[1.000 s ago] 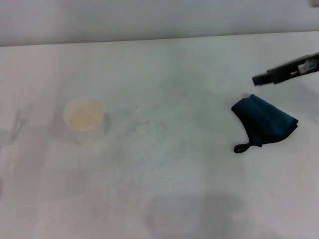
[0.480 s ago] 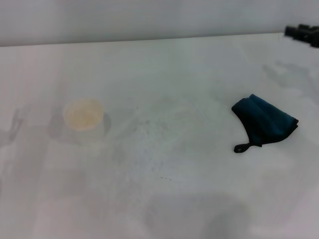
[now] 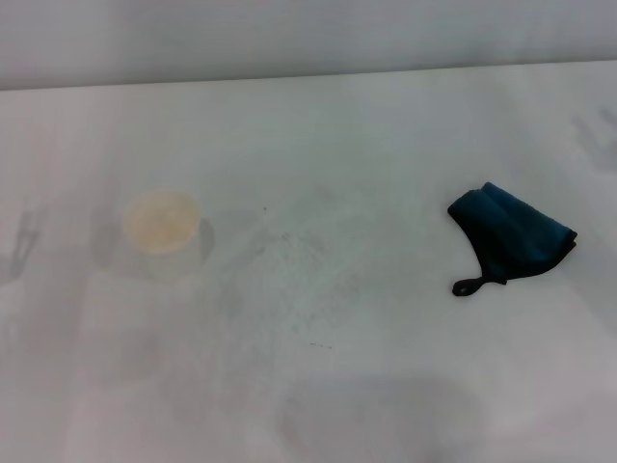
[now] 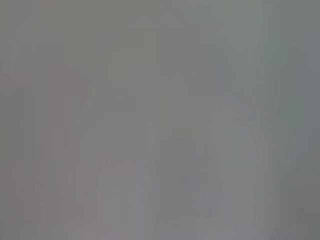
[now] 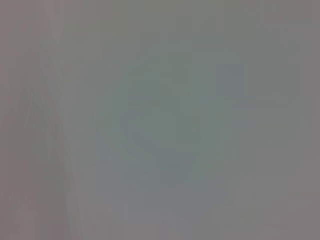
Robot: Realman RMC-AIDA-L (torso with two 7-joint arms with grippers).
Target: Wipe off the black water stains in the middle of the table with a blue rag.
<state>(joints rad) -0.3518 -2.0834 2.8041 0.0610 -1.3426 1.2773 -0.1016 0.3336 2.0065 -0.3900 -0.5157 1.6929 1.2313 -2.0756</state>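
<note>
Table: you have a wide white tabletop (image 3: 386, 386) filling almost all of the head view, with faint grey smudges across its middle and a pale wall band along the top edge of the frame.

Blue rag: your folded teal-blue rag (image 3: 513, 234) lies flat on the table at the right of the frame, a little above mid-height. Nothing touches it.

Rag loop: a small black loop (image 3: 467, 285) hangs off the rag's lower-left corner and rests on the table surface.

Black water stains: in the middle of the frame you can make out only a few tiny dark specks (image 3: 321, 344), one pair just below centre and single dots higher up near the smudged patch. No larger blotch can be told apart from the grey smudging.

Cup: a small pale, cream-coloured round cup (image 3: 160, 224) stands upright at the left of the frame, well apart from the rag and clear of the specks.

Left gripper: it does not appear in the head view, and the left wrist view gives you only a flat grey blur, so you cannot tell whether it has hold of anything; its claw stands fully open.

Right gripper: likewise outside the head view; the right wrist view is a featureless grey field, so any grasp cannot be told; its claw stands partly open.
</note>
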